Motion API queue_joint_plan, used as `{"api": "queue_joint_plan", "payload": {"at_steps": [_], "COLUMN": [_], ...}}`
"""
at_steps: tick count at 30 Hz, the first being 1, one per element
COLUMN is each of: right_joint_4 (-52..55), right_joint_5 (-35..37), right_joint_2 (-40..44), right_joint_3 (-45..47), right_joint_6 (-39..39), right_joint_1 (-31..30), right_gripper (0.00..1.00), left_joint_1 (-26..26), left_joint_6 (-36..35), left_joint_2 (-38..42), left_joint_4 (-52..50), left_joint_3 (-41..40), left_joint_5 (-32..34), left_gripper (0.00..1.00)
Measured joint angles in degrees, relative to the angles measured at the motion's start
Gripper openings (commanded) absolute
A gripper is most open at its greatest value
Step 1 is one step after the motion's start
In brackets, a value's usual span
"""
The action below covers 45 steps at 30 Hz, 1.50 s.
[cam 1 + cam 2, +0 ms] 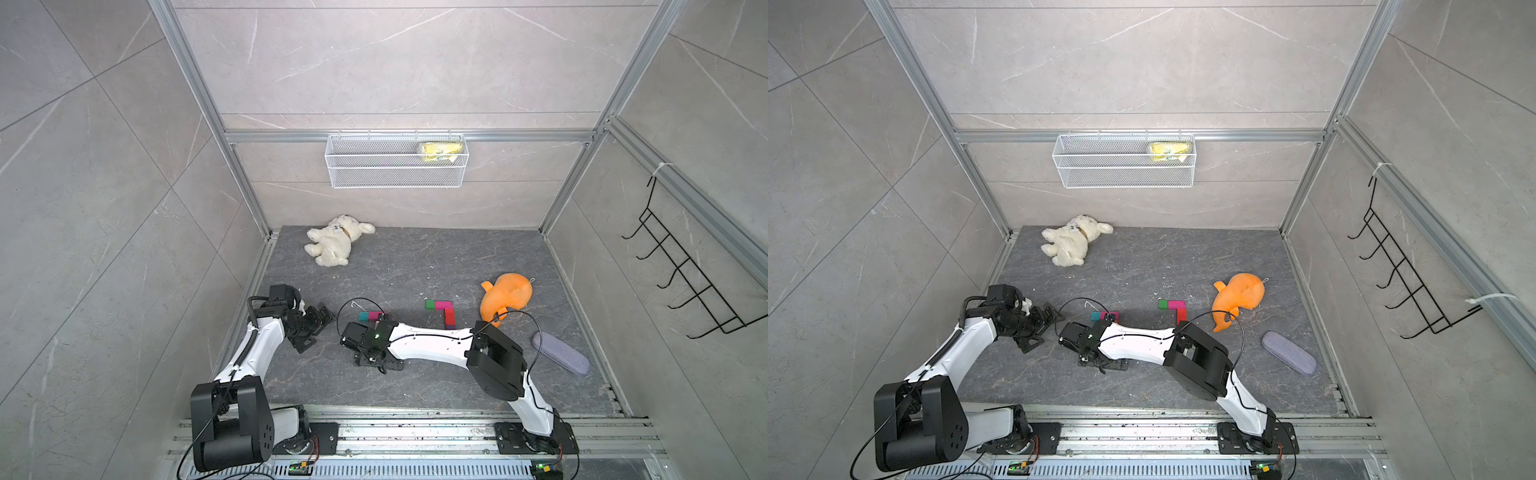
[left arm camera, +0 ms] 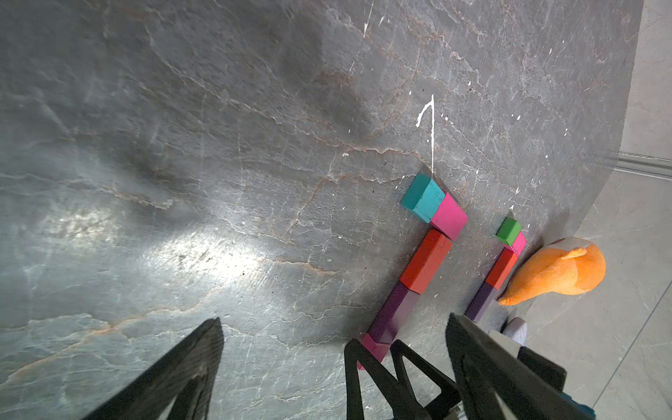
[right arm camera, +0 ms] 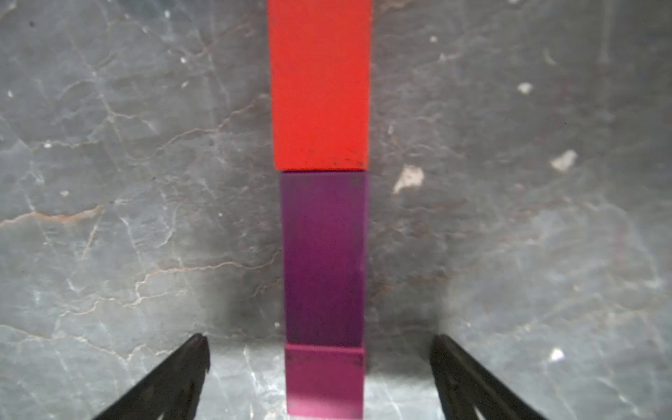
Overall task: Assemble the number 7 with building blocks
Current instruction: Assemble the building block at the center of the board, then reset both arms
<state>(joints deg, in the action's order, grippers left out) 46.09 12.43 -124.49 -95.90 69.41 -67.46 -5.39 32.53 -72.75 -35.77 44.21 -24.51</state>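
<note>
Right gripper (image 3: 320, 340) points straight down at the dark, veined, stone-look tabletop (image 3: 109, 182). Its two black tapered fingers (image 3: 182, 371) are spread wide and grip nothing, flanking a small magenta square (image 3: 324, 378) with a clear gap on each side. That square is the near end of the left number 7 (image 2: 425, 262), a flat figure of matte, sharp-edged blocks laid end to end. Going far from the square come a long purple block (image 3: 323, 258) and a red block (image 3: 320, 83). The left wrist view shows a pink block (image 2: 451, 216) at the corner with a teal square (image 2: 423, 196) touching its left side. Off to the right lies the right number 7 (image 1: 450, 318), built of green, magenta, red and purple pieces, near the fuzzy orange plush toy (image 1: 505, 297). From its near-right base the right arm reaches leftward, its white forearm almost level and its wrist bent down over the left figure's stem. Left gripper (image 2: 334, 320) is likewise wide apart and empty, low over the table just left of that figure and aimed rightward at it. Its arm rises from the near-left base and stretches toward the far side. A shaggy white plush dog (image 1: 334, 241) lies at the far left.
</note>
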Motion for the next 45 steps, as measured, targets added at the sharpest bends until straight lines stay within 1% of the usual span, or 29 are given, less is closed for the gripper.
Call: {"api": "queue_joint_plan", "payload": {"at_steps": [3,8,11,14,17,20,23,26,29,33,35,38,41,45], "right_joint_4": [1.1,2.4,2.4,1.9,0.5,-2.4,-6.4,-10.3,-14.1,-21.1,-25.8,-32.6,-36.9,-43.8], "right_joint_5": [0.5,2.2,4.9,9.2,12.7,14.8,16.4,17.8,19.2,22.3,23.5,25.5,26.2,26.6], "right_joint_2": [3.0,11.0,16.8,22.2,26.9,30.7,35.1,39.9,43.8,47.4,49.0,50.5,50.6,50.6], "right_joint_3": [0.0,0.1,1.2,3.2,6.6,11.2,17.1,22.0,25.1,30.5,35.0,42.6,47.5,52.3], "right_joint_6": [-1.1,-4.8,-9.1,-15.1,-21.7,-28.0,-34.1,-39.4,-44.0,-50.6,-54.4,-60.8,-64.6,-67.0], "right_joint_1": [-0.2,-0.8,-1.1,-0.9,0.9,4.1,7.5,9.8,11.3,13.5,15.3,19.6,25.2,33.2], "right_gripper": [0.99,0.99,1.0,1.0,0.99,1.0,0.99,0.99,1.0,0.99,1.0,1.0,1.0,0.99], "left_joint_1": [0.0,0.0,0.0,0.0,0.1,0.5,1.6,4.1,8.7,17.6,20.6,21.5,21.5,21.5], "left_joint_6": [0.0,-0.9,-1.6,-2.3,-3.0,-4.0,-5.3,-6.8,-8.5,-12.3,-14.8,-19.3,-24.7,-30.9], "left_joint_2": [0.4,2.9,5.1,7.9,11.3,13.9,15.0,14.9,14.4,13.9,14.4,17.0,17.9,12.0], "left_joint_4": [0.0,0.0,0.0,0.2,0.8,1.9,3.4,4.9,6.4,11.0,15.4,25.3,34.2,42.5], "left_joint_3": [0.0,0.0,0.0,0.0,0.0,0.4,1.1,1.9,2.8,2.6,0.8,-6.8,-14.8,-18.1], "left_joint_5": [0.5,1.0,2.2,3.8,5.6,7.6,9.8,12.7,16.5,25.1,29.8,37.1,42.9,48.5], "left_gripper": [1.0,1.0,1.0,1.0,1.0,1.0,1.0,1.0,1.0,1.0,1.0,1.0,1.0,1.0]}}
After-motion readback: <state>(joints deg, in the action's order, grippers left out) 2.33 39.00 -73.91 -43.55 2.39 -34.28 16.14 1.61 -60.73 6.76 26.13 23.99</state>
